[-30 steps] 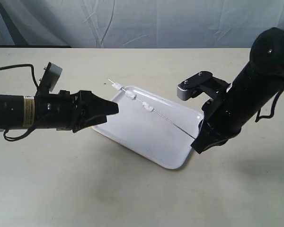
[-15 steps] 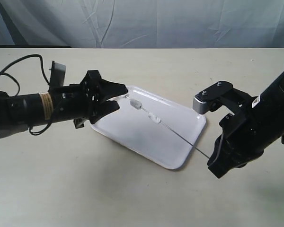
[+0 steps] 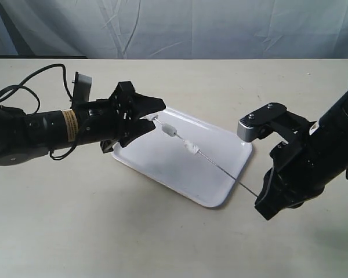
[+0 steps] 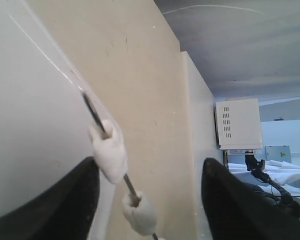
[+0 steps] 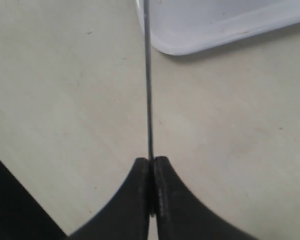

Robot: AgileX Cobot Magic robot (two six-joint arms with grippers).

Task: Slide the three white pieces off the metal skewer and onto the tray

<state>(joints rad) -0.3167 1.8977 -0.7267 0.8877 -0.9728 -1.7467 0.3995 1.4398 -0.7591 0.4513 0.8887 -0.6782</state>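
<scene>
Beige table [image 3: 104,231], pale cloth backdrop behind. Nearest, just off the tray's [image 3: 162,168] near-right corner, the right gripper [image 5: 151,162] has drawn back, its jaws clamped on the skewer's [image 3: 220,168] end and its forearm angled steeply down. The skewer slants up across the tray, clear of its floor. Two pieces [image 3: 171,130] sit on it above the tray's far half; a third cannot be made out. At the tray's far-left corner the left gripper [image 3: 155,114] has come in roughly level, its jaws now apart either side of the skewer. It looks set to strip the pieces off as the skewer is withdrawn.
</scene>
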